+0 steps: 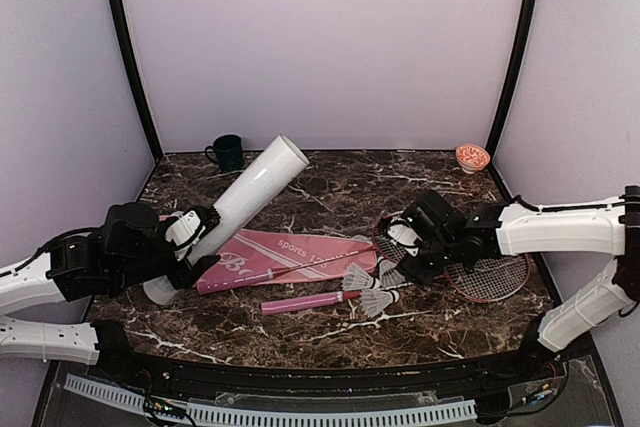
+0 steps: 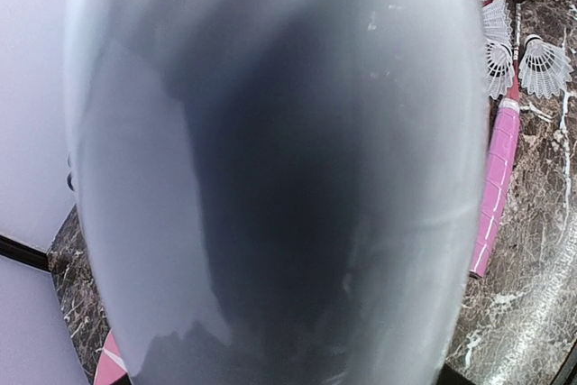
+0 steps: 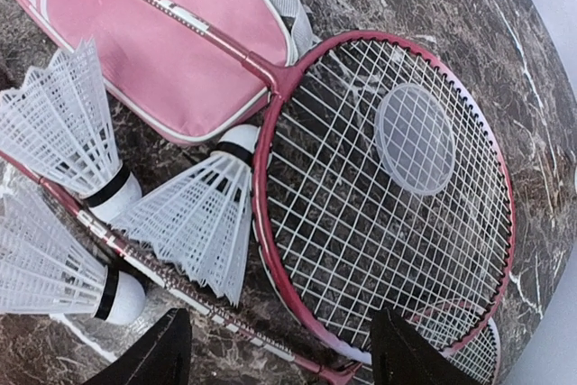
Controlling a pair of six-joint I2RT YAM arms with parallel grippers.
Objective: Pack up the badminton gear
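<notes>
My left gripper [image 1: 192,243] is shut on the long white tube [image 1: 245,197] near its lower end. The tube slants up toward the back and fills the left wrist view [image 2: 270,169], hiding the fingers there. The pink bag [image 1: 290,255] lies flat mid-table with a racket shaft across it. My right gripper [image 3: 278,320] hovers open above a red racket head [image 3: 388,187], with nothing between its fingers. A shuttlecock [image 3: 194,223] lies just left of that frame, and two more [image 3: 63,123] [image 3: 50,268] are further left. A pink racket handle [image 1: 300,302] points left.
A clear round lid [image 3: 415,137] rests on the racket strings. A dark green mug [image 1: 228,152] stands at the back left and a small orange bowl [image 1: 472,157] at the back right. A second racket head [image 3: 469,342] peeks out under the first.
</notes>
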